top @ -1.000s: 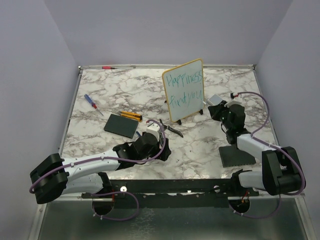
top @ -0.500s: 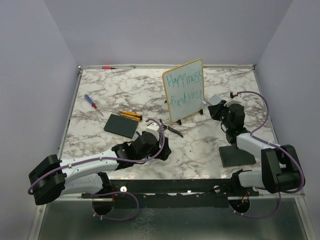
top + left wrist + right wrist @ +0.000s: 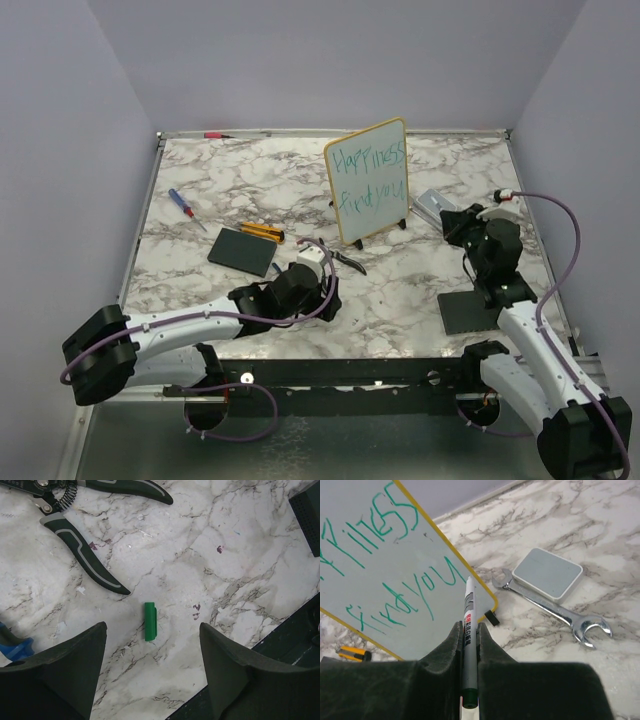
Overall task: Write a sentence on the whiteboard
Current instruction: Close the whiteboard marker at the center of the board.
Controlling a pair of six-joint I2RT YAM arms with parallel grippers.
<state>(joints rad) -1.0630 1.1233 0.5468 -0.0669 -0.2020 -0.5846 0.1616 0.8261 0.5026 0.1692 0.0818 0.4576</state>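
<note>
Top view. The whiteboard (image 3: 367, 180) stands upright on its black feet on the marble table (image 3: 400, 290), its face turned toward the arms. The sentence (image 3: 369, 178) is in teal, in 2 lines: "Happiness" above "find you".

Right of the whiteboard, the right gripper (image 3: 455, 218) is clamped on a marker (image 3: 469, 600). In the right wrist view the barrel runs between the 2 fingers (image 3: 451, 645), with its tip pointing at the whiteboard's (image 3: 395, 580) lower right corner. The tip seems to stand just off the rim, though this angle does not settle whether it touches. Behind the gripper, also right of the whiteboard, a wrench (image 3: 545, 605) lies flat with a small grey box (image 3: 547, 573) resting right beside its shaft.

In front of the whiteboard and slightly left, the left gripper (image 3: 312, 258) hangs low over the table. In the left wrist view its jaws stand apart and hold nothing (image 3: 151, 626). A green cap (image 3: 150, 621) lies on the marble below the gap, and pliers (image 3: 85, 555) lie just beyond it, toward the whiteboard.

Left of the whiteboard lie a yellow cutter (image 3: 262, 232), a dark pad (image 3: 241, 250) and, further left, a blue screwdriver (image 3: 186, 208). A 2nd dark pad (image 3: 470, 313) lies in front of the whiteboard, to the right.
</note>
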